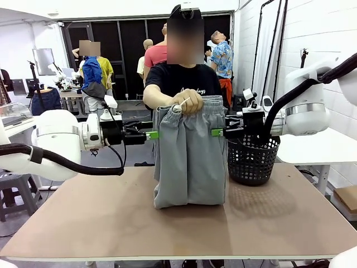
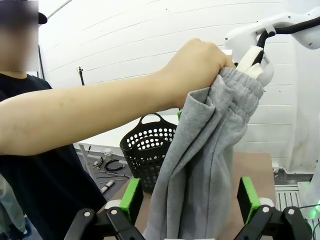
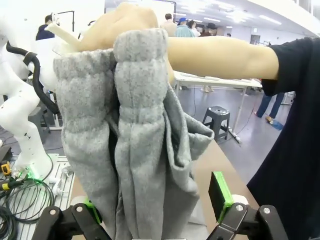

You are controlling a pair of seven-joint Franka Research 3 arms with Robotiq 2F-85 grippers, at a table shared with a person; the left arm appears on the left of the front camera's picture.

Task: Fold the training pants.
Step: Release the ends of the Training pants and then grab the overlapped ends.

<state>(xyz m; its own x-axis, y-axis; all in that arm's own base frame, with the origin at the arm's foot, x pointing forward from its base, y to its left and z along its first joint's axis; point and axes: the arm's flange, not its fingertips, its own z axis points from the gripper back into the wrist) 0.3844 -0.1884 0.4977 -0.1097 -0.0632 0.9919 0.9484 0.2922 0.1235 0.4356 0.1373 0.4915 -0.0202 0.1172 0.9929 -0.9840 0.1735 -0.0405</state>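
Training pants (image 1: 189,156) hang from person's hand (image 1: 188,101), lower end on surface (image 1: 111,223) centre. Left gripper (image 1: 152,134) and right gripper (image 1: 217,132) open at side edges, gripping nothing. Folding not started.

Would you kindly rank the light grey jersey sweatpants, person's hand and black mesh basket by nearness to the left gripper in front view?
1. Sweatpants, right at the left gripper.
2. Person's hand, higher, gripping their top.
3. Basket, past the pants, rightward.

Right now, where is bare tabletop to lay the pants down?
Free: the near strip of the table in front of the training pants, and the left part under the left gripper. Crowded: far right, by the basket.
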